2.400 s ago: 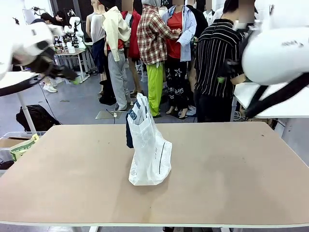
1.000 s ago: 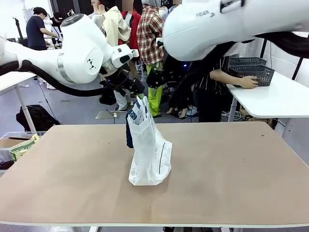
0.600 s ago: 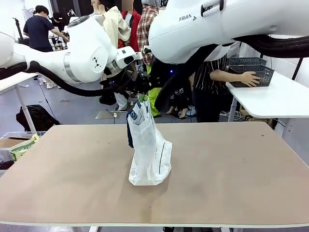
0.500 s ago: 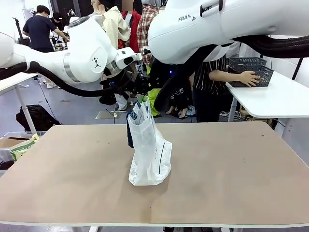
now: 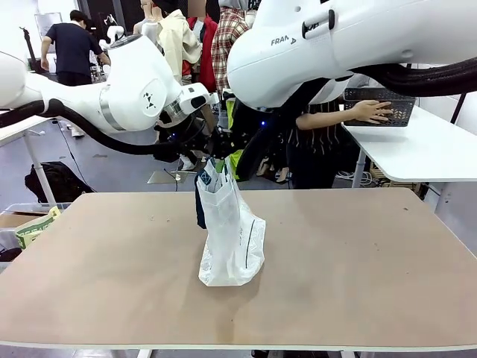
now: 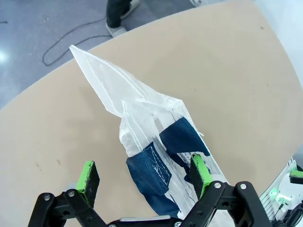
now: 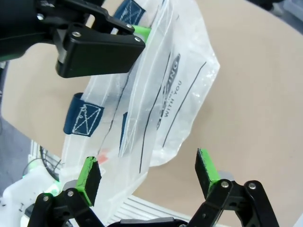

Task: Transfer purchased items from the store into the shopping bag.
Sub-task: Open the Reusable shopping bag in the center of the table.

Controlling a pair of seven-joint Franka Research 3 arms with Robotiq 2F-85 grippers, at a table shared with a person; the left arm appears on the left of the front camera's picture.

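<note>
Both the left gripper (image 6: pixel 144 173) and the right gripper (image 7: pixel 148 169) are hanging spread and empty above the shopping bag (image 5: pixel 232 231), standing upright at mid-frame; the left one is sitting nearer its dark blue rim.

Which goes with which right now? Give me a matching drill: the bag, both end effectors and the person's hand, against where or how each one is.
Column one:
1. shopping bag
2. left end effector
3. right end effector
4. person's hand

Column two:
A. open, facing the bag's black print
B. on a dark grey basket at the white side table
C. standing upright on the brown table
D. open, above the bag's dark blue rim part

Pairs: 1-C, 2-D, 3-A, 4-B.
</note>
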